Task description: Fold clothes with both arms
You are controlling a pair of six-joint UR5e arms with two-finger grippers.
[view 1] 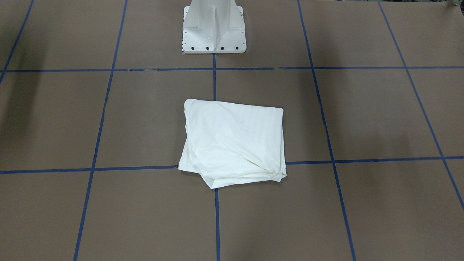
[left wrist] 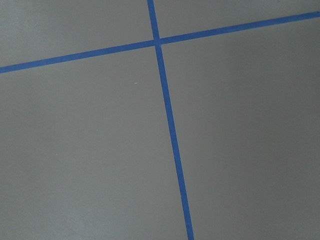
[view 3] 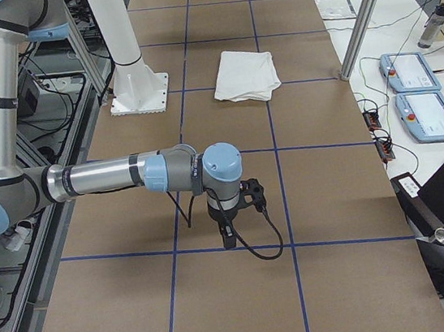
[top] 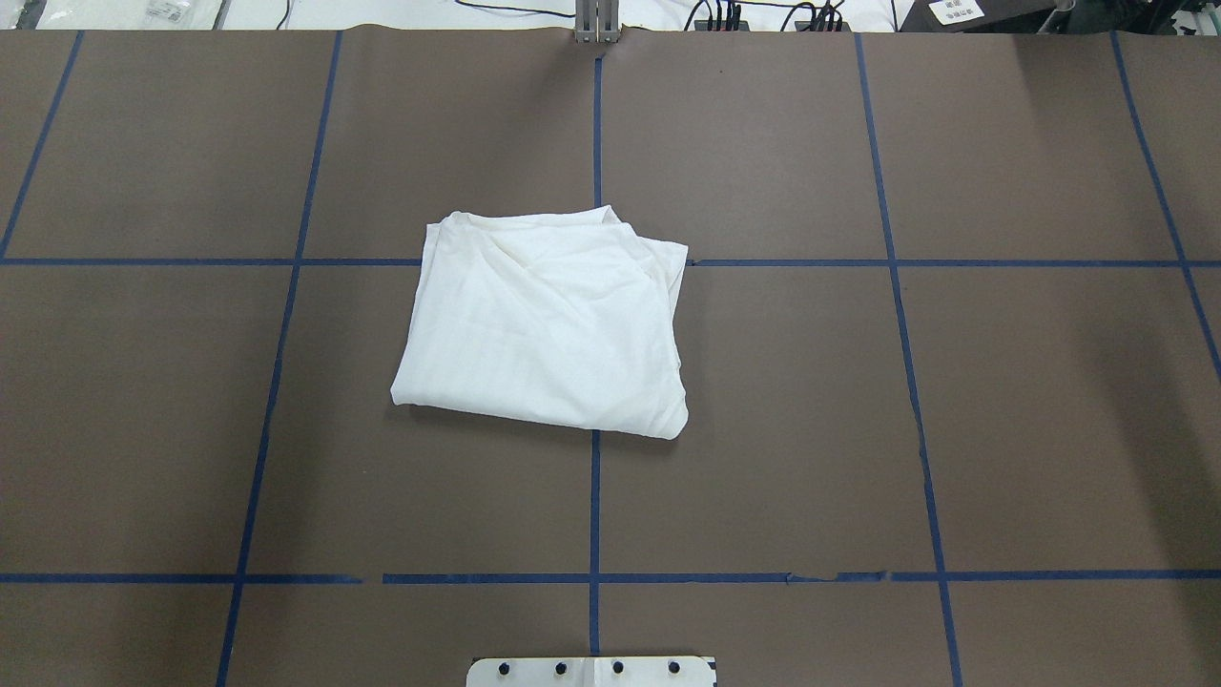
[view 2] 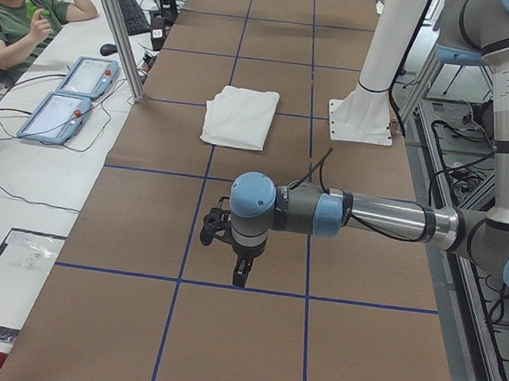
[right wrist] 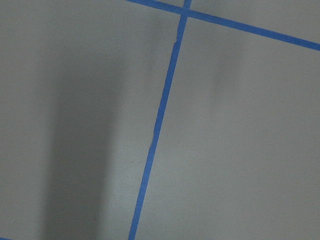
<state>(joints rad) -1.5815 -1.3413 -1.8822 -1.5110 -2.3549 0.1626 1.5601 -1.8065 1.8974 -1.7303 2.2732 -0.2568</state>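
1. White cotton is being shown as a folded T-shirt (top: 548,320), laid in the middle of the brown counter (top: 858,429). It is being crossed underneath by blue tape lines (top: 594,496), and the white pedestal base (view 1: 214,32) is being seen well apart from it on the robot's side. The folding is being judged as largely done.
2. Both arms are being held well apart from the T-shirt, one toward each end of the counter. The left end effector (view 2: 240,278) and the right end effector (view 3: 228,237) are each being pointed down over bare counter. Whether either is released or clenched cannot be told, since both are being shown only in the side views. No cloth is being carried by either.
3. The edge farthest from the robot is being shown untidy, with lower layers jutting past the top one at a corner and creases bunched there. If that corner is nipped for tidying, a single layer is likely to be caught and the stack dragged open.
4. A black cable (view 3: 271,237) is being seen looped low beside the right end effector. On a low pass over the T-shirt, the fabric could be snagged by it.
5. Only counter and tape are being covered by the wrist cameras, so any return could be misjudged.
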